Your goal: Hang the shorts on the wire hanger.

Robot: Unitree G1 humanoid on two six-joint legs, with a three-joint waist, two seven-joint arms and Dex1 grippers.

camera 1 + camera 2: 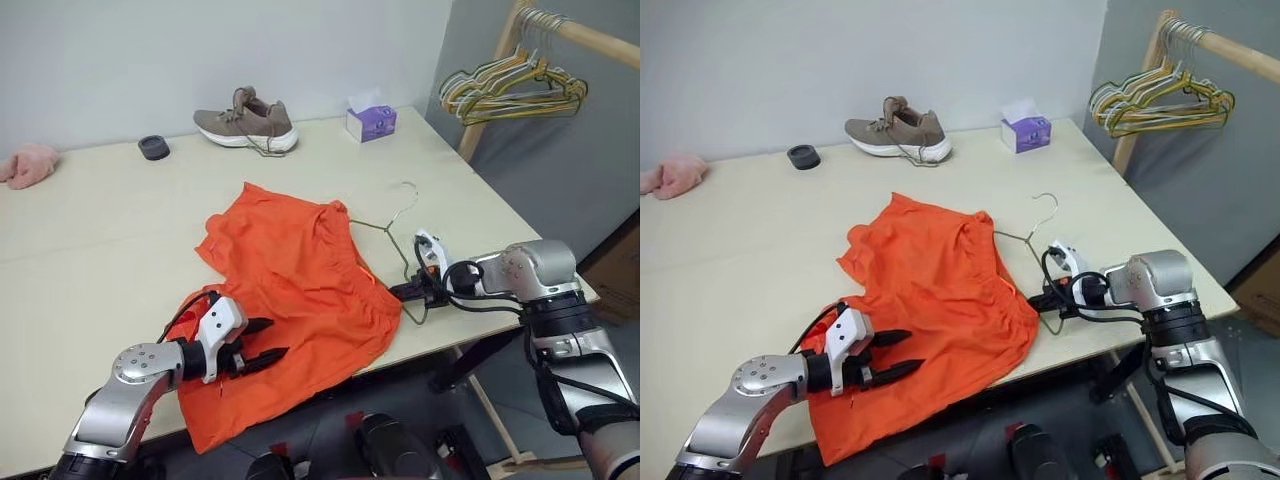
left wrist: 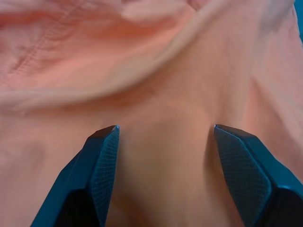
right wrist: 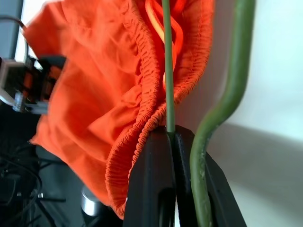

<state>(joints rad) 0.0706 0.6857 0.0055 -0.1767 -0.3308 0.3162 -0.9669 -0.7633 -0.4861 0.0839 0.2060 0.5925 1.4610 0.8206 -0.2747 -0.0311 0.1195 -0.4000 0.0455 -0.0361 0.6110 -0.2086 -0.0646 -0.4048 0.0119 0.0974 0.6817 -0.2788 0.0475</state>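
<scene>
Shorts (image 1: 300,300) of thin, bright orange fabric lie crumpled at the centre of the frame on the pale matte table (image 1: 90,230), one leg spilling over the near edge at lower centre. Their gathered elastic waistband, finely ribbed, faces right, and in the right wrist view a flat orange drawstring loops inside it. The wire hanger (image 1: 395,228), a slim olive-gold triangle with a small curled hook, lies just right of centre, its hook pointing toward the upper right and one arm slipped into the waistband opening.

The right gripper (image 1: 408,293), right of centre, is clenched on the hanger's thin wire beside the waistband; in the right wrist view its black fingers (image 3: 163,179) press together around the straight wire, with a thicker bent stretch of green-gold wire passing close alongside.

The left gripper (image 1: 262,352), at lower left, is released: its textured dark fingers (image 2: 102,165) stand spread apart over the smooth orange cloth.

Farther back, a taupe knit sneaker (image 1: 246,123) with a white sole sits at upper centre, a purple tissue box (image 1: 371,122) to its right, a small round black object (image 1: 153,147) to its left, and a fluffy pink cloth (image 1: 29,165) at the far left edge. In the upper right corner, bunched yellow, green and pale hangers (image 1: 510,88) dangle from a wooden rail (image 1: 590,40).
</scene>
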